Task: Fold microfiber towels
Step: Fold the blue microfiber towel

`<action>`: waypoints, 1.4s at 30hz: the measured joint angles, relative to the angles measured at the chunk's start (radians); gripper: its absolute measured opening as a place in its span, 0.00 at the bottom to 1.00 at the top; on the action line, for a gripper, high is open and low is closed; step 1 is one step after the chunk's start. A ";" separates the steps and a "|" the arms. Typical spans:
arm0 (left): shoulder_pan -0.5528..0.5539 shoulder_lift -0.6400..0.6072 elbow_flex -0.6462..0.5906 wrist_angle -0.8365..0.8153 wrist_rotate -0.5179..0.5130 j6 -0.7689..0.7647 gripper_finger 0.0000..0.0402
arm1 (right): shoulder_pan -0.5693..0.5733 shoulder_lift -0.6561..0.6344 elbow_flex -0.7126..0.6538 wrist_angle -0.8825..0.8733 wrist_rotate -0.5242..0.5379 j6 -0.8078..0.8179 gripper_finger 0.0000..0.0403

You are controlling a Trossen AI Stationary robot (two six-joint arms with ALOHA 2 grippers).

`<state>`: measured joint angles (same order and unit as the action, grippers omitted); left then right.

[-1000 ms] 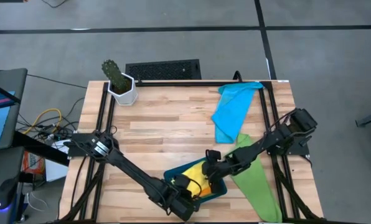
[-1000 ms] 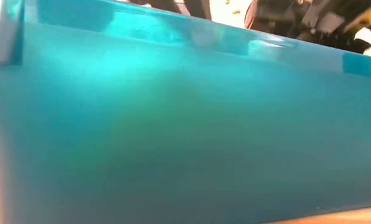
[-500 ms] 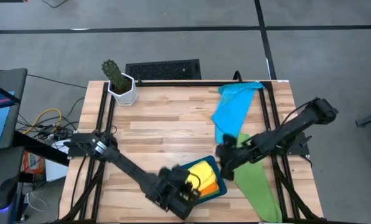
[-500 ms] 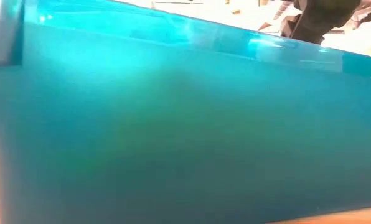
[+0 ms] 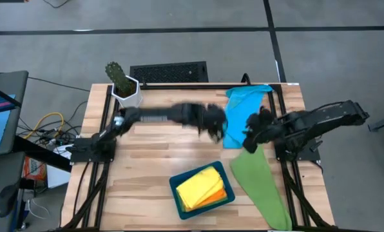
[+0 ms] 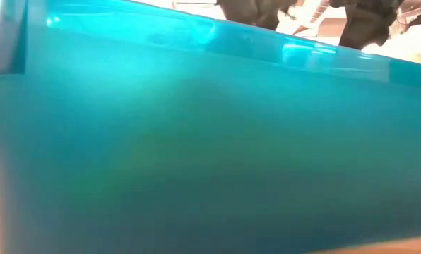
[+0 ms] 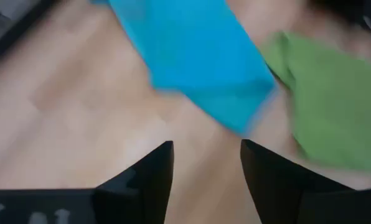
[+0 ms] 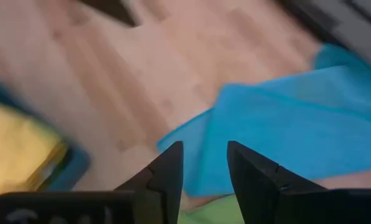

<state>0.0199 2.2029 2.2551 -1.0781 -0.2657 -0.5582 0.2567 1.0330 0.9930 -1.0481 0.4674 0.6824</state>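
A bright blue towel [image 5: 243, 108] lies spread at the table's far right, and its near end overlaps the top of a green towel [image 5: 259, 183] that runs down to the near right edge. A folded yellow towel [image 5: 201, 185] lies in the teal tray [image 5: 177, 187] on an orange one [image 5: 223, 196]. My left gripper [image 7: 204, 146] hovers open over bare wood just left of the blue towel [image 7: 198, 56]. My right gripper [image 8: 204, 146] hovers open over the blue towel's near end [image 8: 279, 124], beside the green one [image 5: 249, 138].
A potted cactus [image 5: 122, 84] stands at the far left corner, with a dark grille [image 5: 169, 72] behind the far edge. The tray's teal wall [image 6: 196, 141] fills the low view. Bare wood lies across the table's middle and left.
My left gripper has left the tray at the near edge and swung far and right, across the table's middle, to the blue towel's left side. My right gripper has drawn back from the tray toward the far right, to the blue towel's near end. The yellow towel stays in the tray.
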 joint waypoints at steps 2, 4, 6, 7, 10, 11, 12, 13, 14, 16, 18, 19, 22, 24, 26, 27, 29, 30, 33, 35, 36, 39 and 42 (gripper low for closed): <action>0.082 0.007 0.000 0.054 0.030 0.077 0.47 | -0.032 -0.051 0.000 -0.024 0.026 0.001 0.37; 0.155 0.027 0.000 0.102 0.060 0.133 0.48 | -0.069 -0.098 0.000 -0.025 0.055 0.001 0.37; 0.211 0.060 0.000 0.171 0.111 0.155 0.49 | -0.107 -0.138 0.000 -0.016 0.067 -0.003 0.36; 0.233 0.081 -0.001 0.174 0.147 0.157 0.49 | -0.127 -0.155 0.000 -0.015 0.068 -0.015 0.36; 0.262 0.151 -0.002 0.231 0.233 0.161 0.49 | -0.186 -0.187 0.000 -0.018 0.069 -0.050 0.36; 0.261 0.173 -0.002 0.232 0.245 0.167 0.49 | -0.203 -0.201 -0.001 -0.023 0.064 -0.054 0.36; 0.259 0.193 -0.002 0.236 0.257 0.173 0.49 | -0.217 -0.207 0.000 -0.021 0.061 -0.054 0.36; 0.255 0.212 -0.002 0.244 0.257 0.174 0.49 | -0.228 -0.212 0.002 -0.015 0.061 -0.053 0.36; 0.254 0.229 -0.002 0.249 0.250 0.174 0.49 | -0.236 -0.221 0.002 -0.014 0.059 -0.051 0.36; 0.252 0.259 -0.002 0.262 0.214 0.176 0.49 | -0.244 -0.230 -0.001 -0.014 0.056 -0.051 0.36; 0.258 0.281 -0.002 0.275 0.208 0.188 0.49 | -0.248 -0.231 0.001 -0.005 0.055 -0.050 0.36; 0.260 0.298 -0.002 0.281 0.216 0.204 0.49 | -0.248 -0.231 0.001 -0.006 0.055 -0.046 0.36; 0.266 0.329 -0.002 0.294 0.262 0.223 0.49 | -0.252 -0.227 0.000 -0.003 0.055 -0.035 0.36; 0.265 0.339 -0.002 0.308 0.277 0.226 0.49 | -0.252 -0.223 0.001 0.002 0.055 -0.023 0.35; 0.258 0.339 -0.002 0.314 0.279 0.236 0.49 | -0.253 -0.217 0.001 0.002 0.055 -0.020 0.35; 0.254 0.337 -0.002 0.329 0.276 0.244 0.49 | -0.253 -0.211 0.001 0.002 0.055 -0.020 0.34; 0.245 0.336 -0.002 0.349 0.257 0.266 0.49 | -0.253 -0.207 0.000 0.002 0.055 -0.019 0.34; 0.241 0.336 -0.002 0.359 0.252 0.286 0.49 | -0.253 -0.207 0.000 0.002 0.055 -0.018 0.34; 0.235 0.354 0.003 0.379 0.250 0.309 0.49 | -0.253 -0.208 0.000 0.010 0.055 -0.017 0.33; 0.233 0.371 -0.001 0.374 0.249 0.281 0.49 | -0.253 -0.208 0.000 0.011 0.054 -0.005 0.33; 0.233 0.372 -0.001 0.373 0.253 0.270 0.49 | -0.252 -0.209 0.000 0.012 0.054 -0.001 0.33; 0.233 0.368 0.000 0.395 0.215 0.284 0.49 | -0.253 -0.209 0.000 0.013 0.054 -0.001 0.33; 0.233 0.370 -0.002 0.401 0.185 0.301 0.47 | -0.253 -0.210 0.000 0.014 0.054 0.001 0.33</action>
<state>0.2534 2.5729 2.2528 -0.6775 -0.0803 -0.2570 0.0040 0.8234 0.9932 -1.0337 0.5217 0.6834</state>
